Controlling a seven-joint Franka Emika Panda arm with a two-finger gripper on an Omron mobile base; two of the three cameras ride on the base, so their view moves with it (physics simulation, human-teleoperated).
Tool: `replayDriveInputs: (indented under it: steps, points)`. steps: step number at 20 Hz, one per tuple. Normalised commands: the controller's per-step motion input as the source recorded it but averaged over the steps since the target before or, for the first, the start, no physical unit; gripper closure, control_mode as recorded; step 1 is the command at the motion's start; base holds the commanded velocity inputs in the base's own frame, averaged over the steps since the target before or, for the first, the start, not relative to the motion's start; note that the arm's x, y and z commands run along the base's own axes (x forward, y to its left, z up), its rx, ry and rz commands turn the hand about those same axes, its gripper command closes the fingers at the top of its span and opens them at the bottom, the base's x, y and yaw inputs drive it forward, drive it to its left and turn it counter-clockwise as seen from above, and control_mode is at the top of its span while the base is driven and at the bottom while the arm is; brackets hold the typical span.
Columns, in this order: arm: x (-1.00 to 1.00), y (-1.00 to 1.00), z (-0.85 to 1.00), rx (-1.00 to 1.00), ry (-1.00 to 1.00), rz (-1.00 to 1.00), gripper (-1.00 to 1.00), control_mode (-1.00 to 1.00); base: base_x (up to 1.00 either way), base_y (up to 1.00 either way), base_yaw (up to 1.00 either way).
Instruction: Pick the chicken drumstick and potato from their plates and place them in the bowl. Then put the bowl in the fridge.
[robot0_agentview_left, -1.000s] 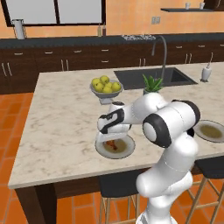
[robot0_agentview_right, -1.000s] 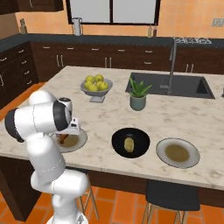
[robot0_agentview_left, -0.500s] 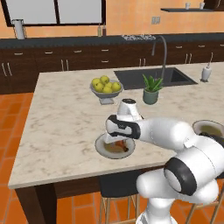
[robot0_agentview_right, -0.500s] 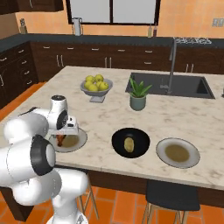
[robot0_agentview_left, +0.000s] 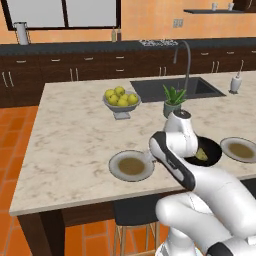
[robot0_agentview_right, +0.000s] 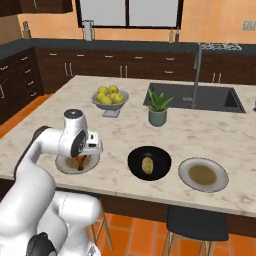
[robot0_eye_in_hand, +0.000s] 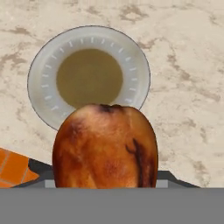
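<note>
So we've got the chicken drumstick (robot0_eye_in_hand: 105, 146) clamped in the gripper (robot0_agentview_right: 81, 161), jaws partway closed around its fat meat end, hanging just above the now-bare left plate (robot0_agentview_right: 76, 165) near the island's front edge. That makes sense as a hold: the bulbous end gives the fingers something chunky to squeeze, and lifting straight off the plate keeps it free of the rim before we swing over to the black bowl (robot0_agentview_right: 149, 163). The potato (robot0_agentview_right: 147, 164) already sits in that bowl, with the other plate (robot0_agentview_right: 203, 175) lying bare beyond it. Annoyingly, the hand camera is so close that the drumstick blocks the fingertips, so we can't see the contact itself. In the left base camera the arm covers the gripper and half the bowl, and the thin bone end is too small to make out anywhere.
</note>
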Motion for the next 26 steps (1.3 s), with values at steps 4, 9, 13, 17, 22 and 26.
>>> replayDriveInputs:
  steps: [4,9,13,17,22,26]
  points:
    - [0.00,-0.77,0.77,-0.01,0.12,0.04,1.00,-1.00,0.00,0.00,0.00]
    - [0.28,-0.74,0.50,-0.01,0.17,-0.03,1.00,-1.00,0.00,0.00,0.00]
    - [0.50,-0.99,-0.02,0.00,0.17,-0.08,1.00,-1.00,0.00,0.00,0.00]
    - [0.37,-0.96,-0.41,0.00,0.05,-0.07,1.00,-1.00,0.00,0.00,0.00]
    - [0.58,-0.80,-0.44,0.00,0.00,-0.04,1.00,-1.00,0.00,0.00,0.00]
    - [0.67,-0.51,-0.36,0.00,0.00,0.00,1.00,-1.00,0.00,0.00,0.00]
